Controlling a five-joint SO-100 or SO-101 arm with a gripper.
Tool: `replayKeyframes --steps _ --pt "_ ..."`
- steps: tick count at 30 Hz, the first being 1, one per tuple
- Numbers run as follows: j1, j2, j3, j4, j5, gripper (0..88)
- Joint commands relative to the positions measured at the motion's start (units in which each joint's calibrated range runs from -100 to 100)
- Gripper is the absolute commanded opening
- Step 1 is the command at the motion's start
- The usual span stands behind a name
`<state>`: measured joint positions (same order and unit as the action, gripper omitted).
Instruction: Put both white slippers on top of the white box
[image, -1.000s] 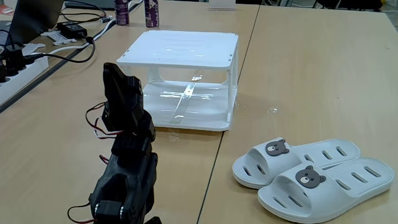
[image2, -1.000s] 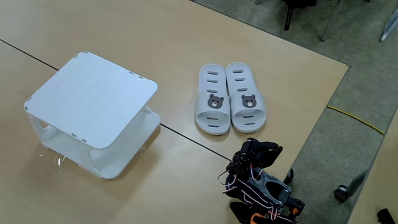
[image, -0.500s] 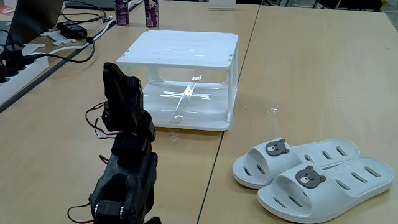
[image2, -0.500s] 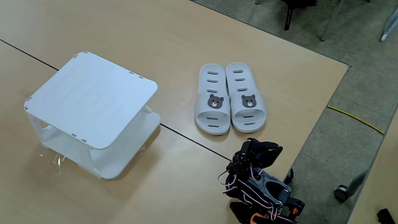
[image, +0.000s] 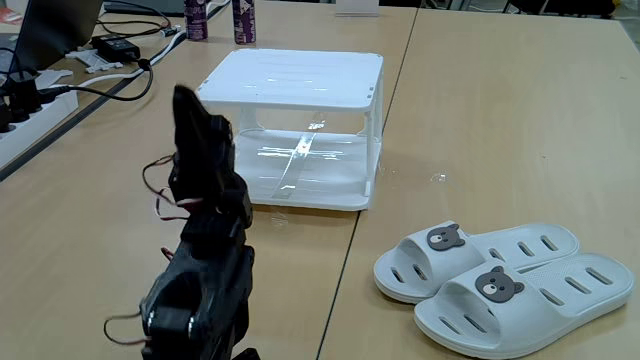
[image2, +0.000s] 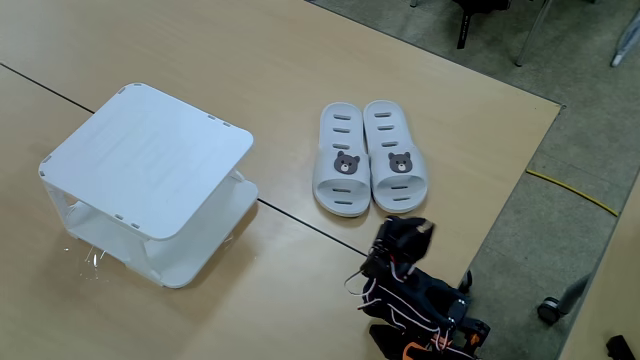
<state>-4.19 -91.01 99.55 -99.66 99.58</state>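
Raised high over the table, fingers pointing up, the gripper (image: 190, 110) sits at the left of a fixed view; whether its fingers are spread or pressed together I cannot tell. Beside it stands the white box (image: 292, 76), top bare for loading. Further right, the white slippers (image: 505, 283) lie paired on the table (image: 500, 120), touching.

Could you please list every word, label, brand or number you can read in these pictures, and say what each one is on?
No text can be read here.
The white slippers: bear-face badges only, no lettering.
The white box: plain ribbed top, no label visible.
The purple containers at the table's far edge in a fixed view: any print is too small and blurred.
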Motion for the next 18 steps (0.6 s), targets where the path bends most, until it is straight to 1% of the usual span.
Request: replayKeyframes --steps 1,10,18 --pt "0.66 19.53 0.45 0.43 0.42 0.8" --pt "0.74 59.67 -0.72 0.95 0.42 1.1" --pt "0.82 91.89 -0.18 0.95 0.42 0.8"
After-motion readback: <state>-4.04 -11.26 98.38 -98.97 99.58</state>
